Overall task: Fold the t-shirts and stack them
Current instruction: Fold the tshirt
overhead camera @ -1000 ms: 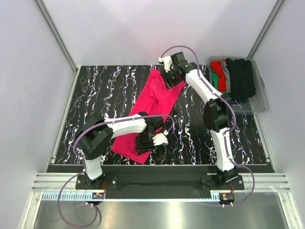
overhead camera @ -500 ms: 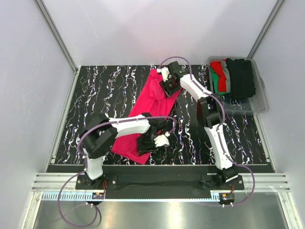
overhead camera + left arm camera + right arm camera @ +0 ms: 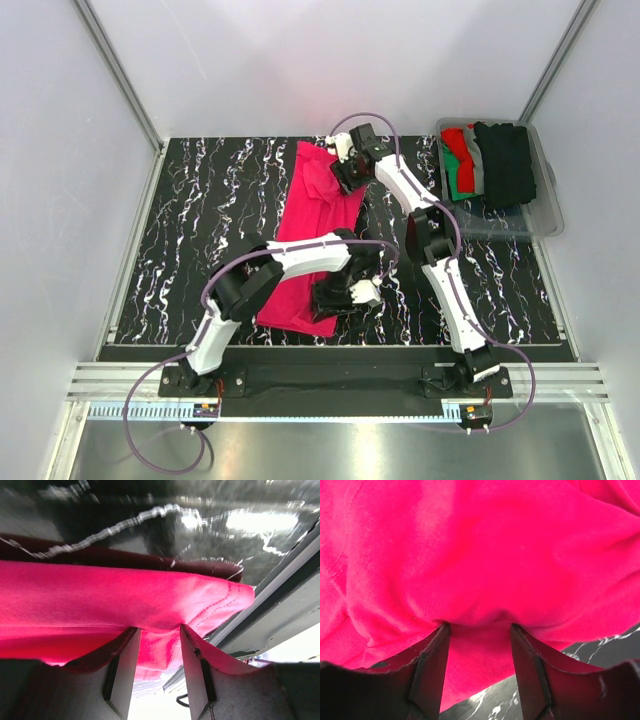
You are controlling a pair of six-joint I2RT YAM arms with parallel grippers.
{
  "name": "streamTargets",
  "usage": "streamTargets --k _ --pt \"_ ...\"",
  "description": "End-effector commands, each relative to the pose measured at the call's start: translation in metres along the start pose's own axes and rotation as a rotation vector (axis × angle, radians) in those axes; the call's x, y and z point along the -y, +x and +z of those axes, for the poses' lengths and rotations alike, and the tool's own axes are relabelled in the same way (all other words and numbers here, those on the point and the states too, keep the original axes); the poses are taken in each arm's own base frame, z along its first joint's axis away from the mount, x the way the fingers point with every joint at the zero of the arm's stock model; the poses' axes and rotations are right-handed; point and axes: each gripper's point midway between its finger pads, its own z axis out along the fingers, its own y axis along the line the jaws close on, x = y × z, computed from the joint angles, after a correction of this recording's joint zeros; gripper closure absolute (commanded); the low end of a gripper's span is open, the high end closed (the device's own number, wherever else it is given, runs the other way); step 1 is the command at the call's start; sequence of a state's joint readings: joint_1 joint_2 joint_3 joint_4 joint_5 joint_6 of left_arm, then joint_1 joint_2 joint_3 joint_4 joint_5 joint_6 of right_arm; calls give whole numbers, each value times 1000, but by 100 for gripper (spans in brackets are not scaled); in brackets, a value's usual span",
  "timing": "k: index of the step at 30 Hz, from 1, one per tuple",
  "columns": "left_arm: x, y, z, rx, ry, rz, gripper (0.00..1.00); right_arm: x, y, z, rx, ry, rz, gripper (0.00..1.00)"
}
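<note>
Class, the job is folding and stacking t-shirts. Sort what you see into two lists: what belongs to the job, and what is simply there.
Belongs to the job: pink-red t-shirt on the table; other shirts in the bin; left hand and right hand, each with cloth under its fingers.

Simply there: marbled table; clear bin; metal rail.

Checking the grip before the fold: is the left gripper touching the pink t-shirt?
Touching. The left wrist view shows the pink t-shirt lying under the open jaws of the left gripper, with cloth against both fingertips.
</note>
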State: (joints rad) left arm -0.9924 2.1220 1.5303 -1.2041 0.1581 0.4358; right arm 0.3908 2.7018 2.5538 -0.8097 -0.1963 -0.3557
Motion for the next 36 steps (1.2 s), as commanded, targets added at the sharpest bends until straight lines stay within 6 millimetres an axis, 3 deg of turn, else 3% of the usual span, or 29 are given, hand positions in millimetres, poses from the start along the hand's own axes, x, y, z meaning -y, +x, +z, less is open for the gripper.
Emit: streamTargets --k 1,6,14,17,18,19,20,21,22,23,25,26,27,28,29,30,31,32,33,34,35,36 --pt "-20 -66 25 181 -16 77 55 24 0 13 28 41 -19 40" --pt "-28 -82 17 199 -38 101 54 26 -10 19 79 15 -3 32" --pt "-18 -100 14 226 12 89 54 21 -22 19 124 -13 3 32" --pt "-18 -106 -4 247 -20 74 53 24 -28 13 134 2 -1 31" --pt "-19 -108 -16 273 -39 72 52 29 -40 -2 160 26 -1 31" --pt "-19 -108 -47 329 -100 79 50 34 -47 -14 169 53 4 30" --pt "-21 -108 -64 364 -136 79 48 35 -71 -46 222 75 2 30" --pt "-21 -103 -99 432 -195 75 47 42 -74 -60 228 99 14 31" --pt "-22 -100 -118 470 -227 65 44 44 -82 -78 248 115 28 31" --pt "-22 -96 -135 508 -254 53 41 44 -105 -120 312 135 74 31" --pt "-25 -79 -179 608 -310 -9 35 38 -100 -142 307 113 149 31" --pt "-25 -73 -191 644 -314 -36 34 34 -114 -183 360 129 163 32" --pt "-32 -63 -201 679 -307 -111 32 27 -93 -177 303 112 207 32" --pt "-33 -52 -218 729 -329 -155 32 18 -87 -185 294 77 243 32" --pt "-37 -46 -217 751 -318 -250 32 5 -89 -215 325 50 309 32" --pt "-44 -31 -228 793 -321 -326 31 -17 -53 -198 226 -25 365 32" --pt "-50 -22 -228 810 -310 -396 33 -31 -39 -201 198 -70 422 32" --pt "-53 -15 -212 809 -262 -510 32 -48 -34 -221 204 -118 493 32" --pt "-59 0 -213 837 -233 -599 31 -74 5 -207 99 -205 561 32" --pt "-63 8 -205 837 -207 -664 36 -89 18 -209 59 -248 652 33" --pt "-64 16 -181 816 -149 -781 45 -109 53 -207 -25 -287 709 34" --pt "-68 29 -181 860 -93 -868 56 -126 63 -209 -49 -368 746 35"
